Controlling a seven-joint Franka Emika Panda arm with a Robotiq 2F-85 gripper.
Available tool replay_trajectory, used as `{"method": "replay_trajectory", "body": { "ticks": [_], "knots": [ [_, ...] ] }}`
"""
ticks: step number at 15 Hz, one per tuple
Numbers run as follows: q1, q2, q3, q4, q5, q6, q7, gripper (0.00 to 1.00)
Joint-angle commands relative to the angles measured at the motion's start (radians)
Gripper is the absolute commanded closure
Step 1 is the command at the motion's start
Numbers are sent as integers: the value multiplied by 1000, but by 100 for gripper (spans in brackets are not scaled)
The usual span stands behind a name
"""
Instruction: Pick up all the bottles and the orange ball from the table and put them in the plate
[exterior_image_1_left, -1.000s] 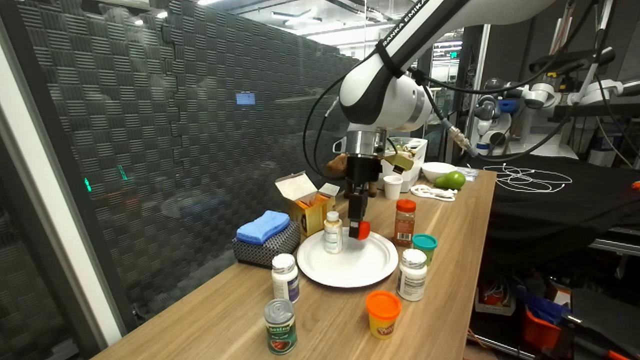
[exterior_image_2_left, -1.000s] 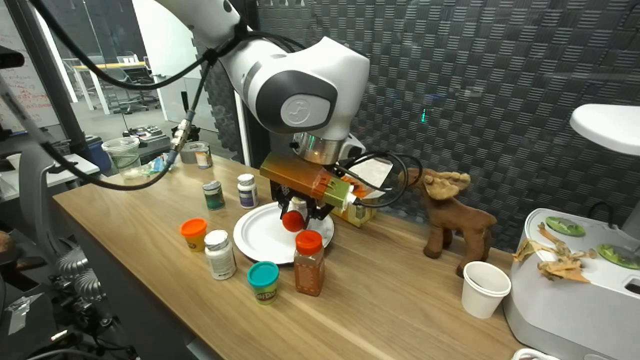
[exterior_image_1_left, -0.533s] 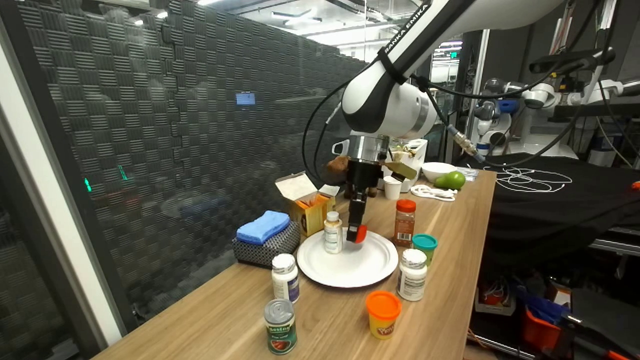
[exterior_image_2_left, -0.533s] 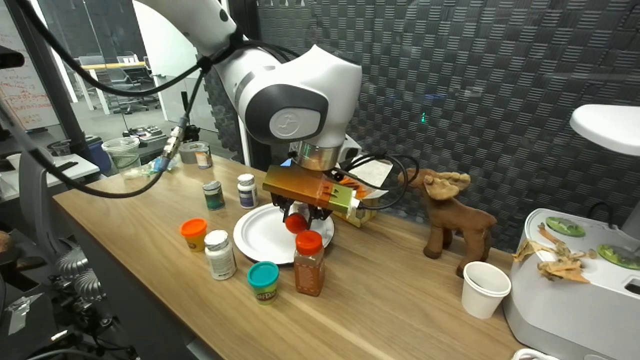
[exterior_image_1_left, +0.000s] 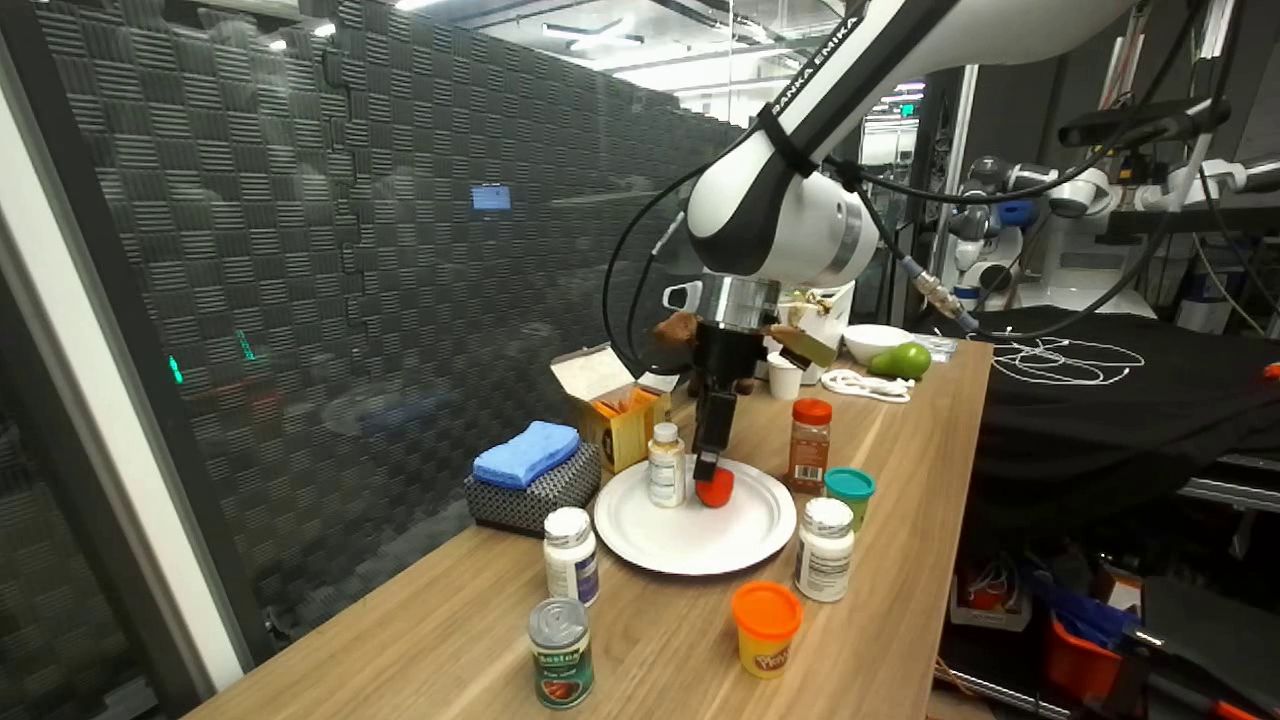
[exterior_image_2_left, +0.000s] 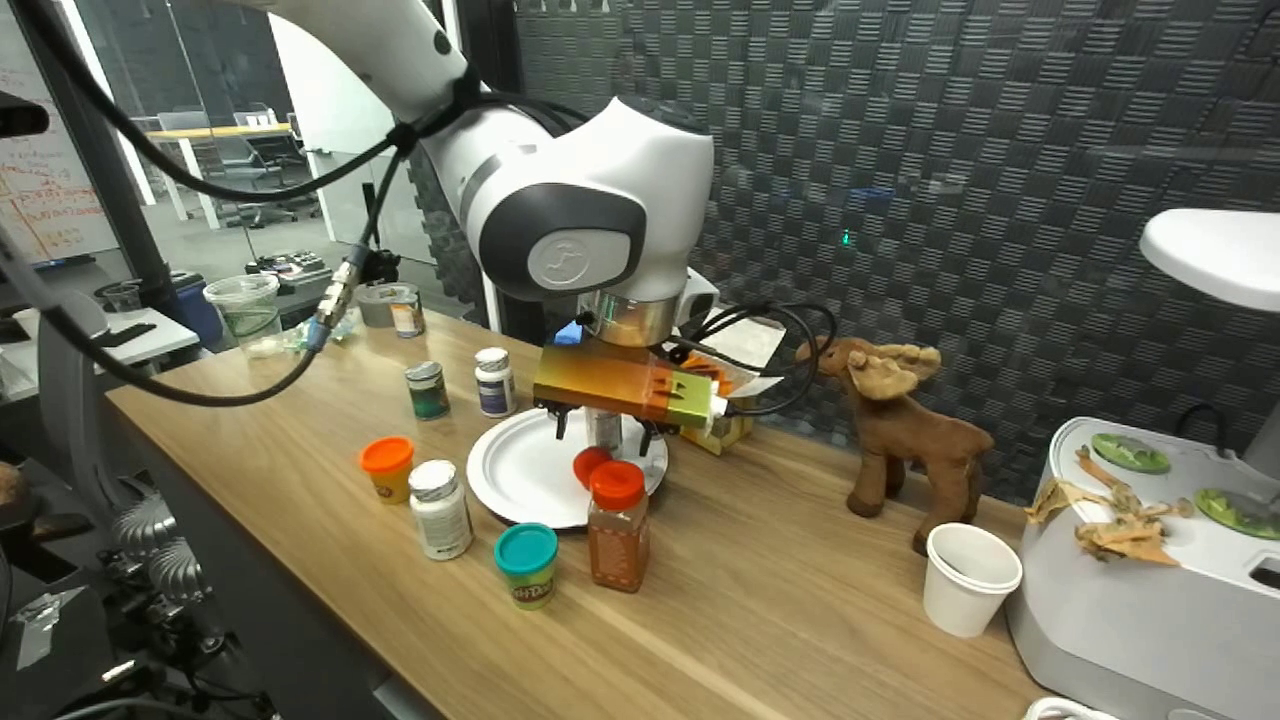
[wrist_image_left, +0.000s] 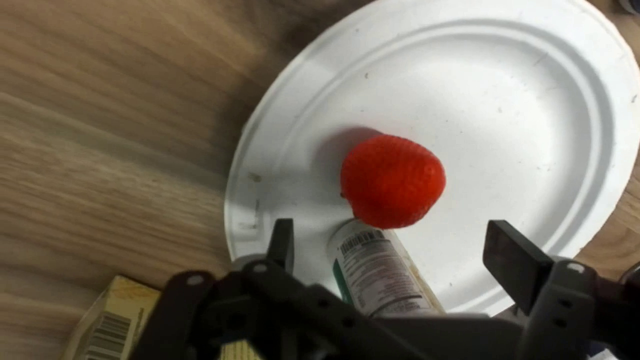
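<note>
The claw (wrist_image_left: 392, 245) has just released the red ball (wrist_image_left: 392, 182); its jaws stand wide apart, holding nothing. Ball now on the plate (wrist_image_left: 500, 100), mid-frame in the wrist view, near a bottle (wrist_image_left: 382, 275). Judged delivered; two white bottles (exterior_image_1_left: 571, 560) (exterior_image_1_left: 825, 555) stand outside. Legible: "Play" on the orange-lidded tub (exterior_image_1_left: 766, 632), "EMIKA" on the arm (exterior_image_1_left: 800, 220); lettering on the can (exterior_image_1_left: 560, 655) uncertain.

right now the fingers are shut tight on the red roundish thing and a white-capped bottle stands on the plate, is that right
Not quite. The fingers are not shut on the red roundish thing: the wrist view shows them spread open and clear of it. A white-capped bottle does stand on the plate.
</note>
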Motion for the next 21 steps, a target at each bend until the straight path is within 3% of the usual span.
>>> {"method": "replay_trajectory", "body": {
  "ticks": [1,9,12,15,18,21],
  "knots": [
    [-16,-42,19,-52,28,53,-59,0],
    [-7,-191,-16,-99,19,144,10,0],
    [26,-309,-82,-145,-46,99,166,0],
    [63,-401,-167,-209,-238,16,412,0],
    [79,-441,-191,-252,-371,-84,602,0],
    [97,-443,-185,-272,-412,-156,696,0]
  ]
}}
